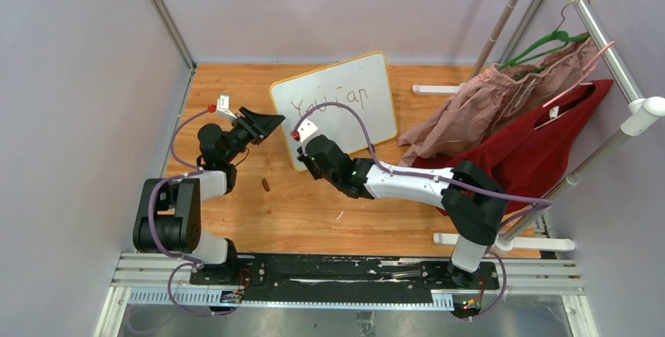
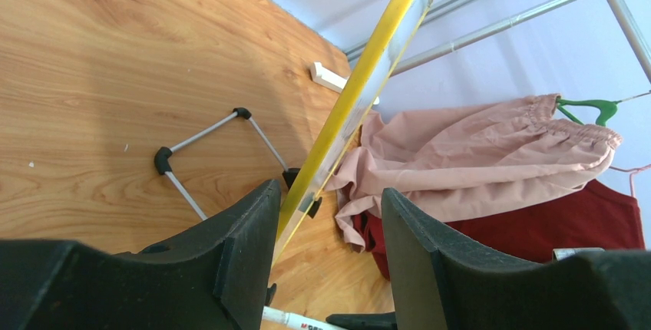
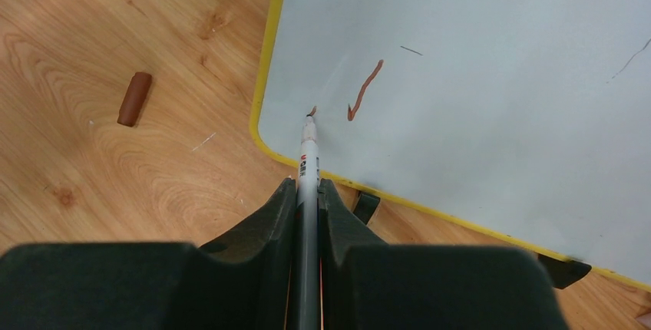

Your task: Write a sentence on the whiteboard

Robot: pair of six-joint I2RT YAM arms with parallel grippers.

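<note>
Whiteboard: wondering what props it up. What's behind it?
A thin wire stand with black corners, resting on the wooden table behind the whiteboard. The board's back face is hidden, seen only edge-on.

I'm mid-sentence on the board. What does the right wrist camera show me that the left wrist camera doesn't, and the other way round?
Right wrist only: the writing face of the yellow-framed white whiteboard, brown marker strokes on it, and a small brown cylindrical cap lying on the wooden table.
Left wrist only: the board's grey wire stand, a pink garment on a green hanger, and a red garment.
Both: the board's frame, the table, and the white marker pen.
</note>
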